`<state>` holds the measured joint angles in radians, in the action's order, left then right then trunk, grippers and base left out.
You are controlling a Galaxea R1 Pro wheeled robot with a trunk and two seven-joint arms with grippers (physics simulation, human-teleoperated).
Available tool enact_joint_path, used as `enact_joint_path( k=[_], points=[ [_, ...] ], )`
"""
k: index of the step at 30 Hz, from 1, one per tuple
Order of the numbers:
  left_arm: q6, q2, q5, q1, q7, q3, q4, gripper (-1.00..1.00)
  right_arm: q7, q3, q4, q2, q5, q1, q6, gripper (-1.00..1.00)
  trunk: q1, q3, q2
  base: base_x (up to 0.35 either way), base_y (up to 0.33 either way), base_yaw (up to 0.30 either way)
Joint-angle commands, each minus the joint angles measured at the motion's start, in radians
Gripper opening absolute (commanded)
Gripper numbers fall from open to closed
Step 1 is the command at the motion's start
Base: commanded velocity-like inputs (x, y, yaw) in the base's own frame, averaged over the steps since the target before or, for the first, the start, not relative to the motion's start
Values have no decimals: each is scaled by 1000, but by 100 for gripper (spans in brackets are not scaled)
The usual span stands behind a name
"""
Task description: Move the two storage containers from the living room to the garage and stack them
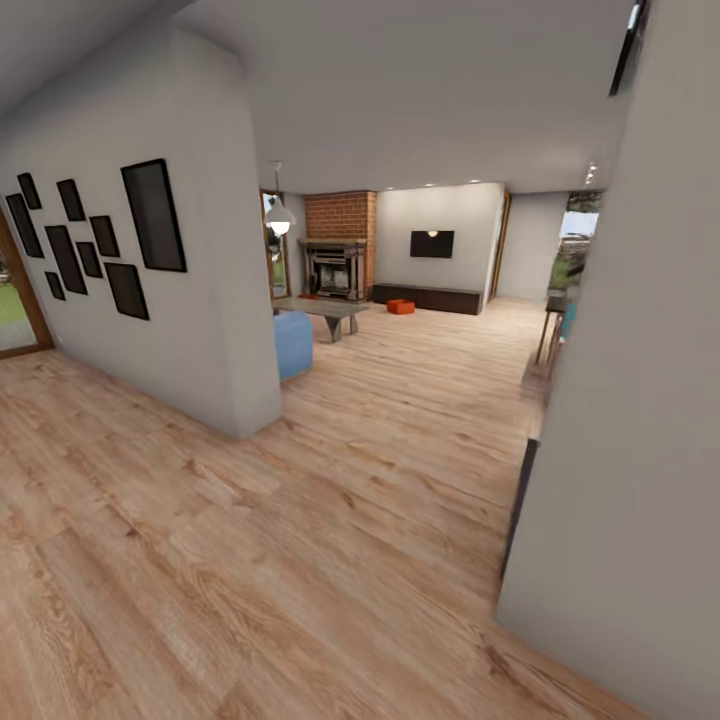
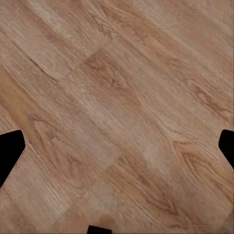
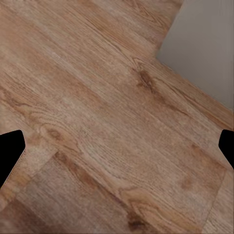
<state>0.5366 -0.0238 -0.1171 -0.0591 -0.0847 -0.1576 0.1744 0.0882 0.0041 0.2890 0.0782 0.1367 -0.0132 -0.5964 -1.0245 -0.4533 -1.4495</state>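
Location: hallway on light wood plank floor [image 1: 300,560], facing into the living room [image 1: 400,300] through a wide opening. Item sought: orange-red storage container [image 1: 401,306], on the plank floor at the far end, just before the dark low cabinet [image 1: 428,297] and to the right of the brick fireplace [image 1: 340,245]; at this range it cannot be told whether the orange patch is one bin or both, nor which way the long axis runs. Intervening: grey coffee table [image 1: 325,312] and blue sofa [image 1: 292,343] to the left of the direct line; white wall corner [image 1: 225,300] on the left, grey wall [image 1: 640,400] close on the right. Left gripper [image 2: 122,146]: released, fingertips spread wide over bare planks, nothing between them. Right gripper [image 3: 122,146]: likewise released and empty, near a wall base. Bearing: container lies straight ahead, well apart from both arms, roughly central, so neither arm is judged nearer; approach remains to be made.
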Motion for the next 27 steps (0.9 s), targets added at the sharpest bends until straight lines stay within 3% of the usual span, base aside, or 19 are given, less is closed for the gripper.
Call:
enact_joint_path(
  k=[1, 27],
  points=[
    [2, 0, -10, -1, -9, -2, -1, 100, 10, 0, -1, 0, 11, -1, -2, 100, -1, -1, 0, 295, 98, 0],
    [2, 1, -10, -1, -10, -2, 3, 100, 7, 0, -1, 0, 11, -1, -2, 100, -1, -1, 0, 307, 38, 0]
  ],
)
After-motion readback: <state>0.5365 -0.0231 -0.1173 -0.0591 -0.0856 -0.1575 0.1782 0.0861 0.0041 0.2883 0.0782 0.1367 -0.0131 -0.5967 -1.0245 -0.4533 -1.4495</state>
